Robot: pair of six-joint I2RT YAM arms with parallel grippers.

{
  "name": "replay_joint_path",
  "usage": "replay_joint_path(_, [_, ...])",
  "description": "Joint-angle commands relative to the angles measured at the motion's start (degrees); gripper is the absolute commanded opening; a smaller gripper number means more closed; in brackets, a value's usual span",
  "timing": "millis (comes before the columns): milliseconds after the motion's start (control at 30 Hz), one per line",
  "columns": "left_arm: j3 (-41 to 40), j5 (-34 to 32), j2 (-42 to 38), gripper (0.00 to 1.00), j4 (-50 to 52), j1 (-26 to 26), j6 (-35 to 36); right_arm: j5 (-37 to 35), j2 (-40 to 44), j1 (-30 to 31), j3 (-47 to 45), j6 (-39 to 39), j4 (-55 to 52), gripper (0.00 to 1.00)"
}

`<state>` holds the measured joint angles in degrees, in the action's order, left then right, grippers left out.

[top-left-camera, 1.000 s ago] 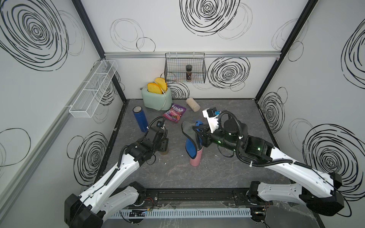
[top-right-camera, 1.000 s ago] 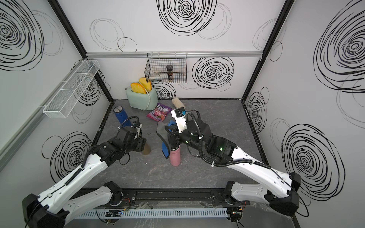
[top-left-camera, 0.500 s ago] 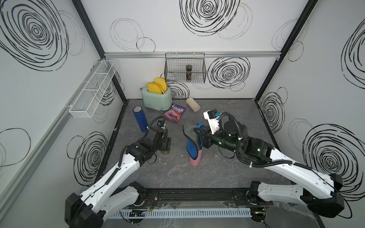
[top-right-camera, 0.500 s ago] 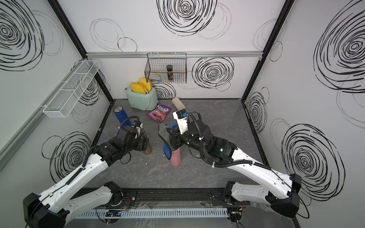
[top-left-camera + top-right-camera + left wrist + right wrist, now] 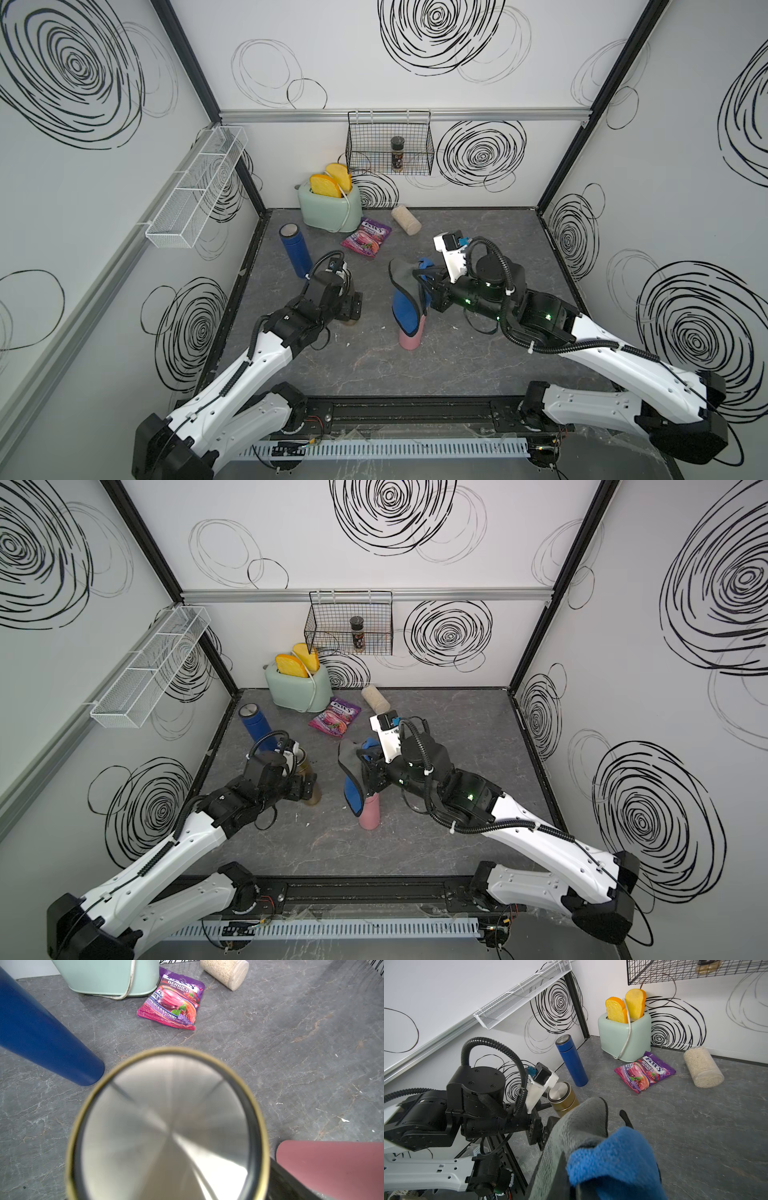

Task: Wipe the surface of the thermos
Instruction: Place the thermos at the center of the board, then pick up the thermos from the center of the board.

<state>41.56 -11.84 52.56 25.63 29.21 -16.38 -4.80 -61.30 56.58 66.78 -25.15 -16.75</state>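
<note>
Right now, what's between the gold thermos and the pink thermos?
One jaw of the open left gripper, beside the gold thermos; beyond it only bare grey tabletop up to the pink thermos. Both top views show it.

Cloth [image 5: 405,307] drapes the pink thermos [image 5: 409,340], only its base showing in both top views; fingertips of the right hand [image 5: 420,286] are buried in the fabric. Left wrist view: gold thermos lid [image 5: 166,1126], blurred and cut by the edge, hides all but one finger of the left hand [image 5: 301,789].
</note>
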Motion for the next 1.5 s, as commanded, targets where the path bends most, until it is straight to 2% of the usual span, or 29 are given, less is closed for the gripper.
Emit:
replay_joint_path(0, [-2.2,-2.3,-3.2,0.97,-7.5,0.5,-2.1,0.6,1.6,-0.5,-0.9,-1.0,0.8,0.00])
replay_joint_path(167, [-5.5,-2.0,-7.6,0.97,-14.2,1.1,-2.5,0.9,2.2,-0.9,-2.0,-1.3,1.4,0.00])
replay_joint_path(433, [-9.7,-2.4,-8.7,0.97,-20.4,2.2,-4.8,1.0,3.8,-1.7,-2.9,-1.3,1.3,0.00])
replay_joint_path(633, [-14.2,-8.8,-11.0,0.97,-26.2,4.3,-9.2,1.6,4.7,-2.4,-3.8,-1.3,1.4,0.00])
replay_joint_path(833, [-23.5,-11.3,-15.3,0.97,-39.9,5.9,-10.7,1.7,5.7,-3.0,-4.8,-1.4,1.6,0.00])
replay_joint_path(1067, [-29.4,-14.5,-13.5,0.97,-50.1,7.6,-9.0,2.2,5.6,-3.6,-5.3,-1.6,2.1,0.00])
replay_joint_path(1267, [-35.5,-20.2,-12.3,0.97,-64.8,9.2,-7.7,2.6,5.0,-3.7,-5.7,-2.0,2.4,0.00])
replay_joint_path(1467, [-37.5,-20.4,-8.5,0.97,-73.6,9.4,-3.9,2.8,4.6,-4.1,-5.8,-1.9,2.3,0.00])
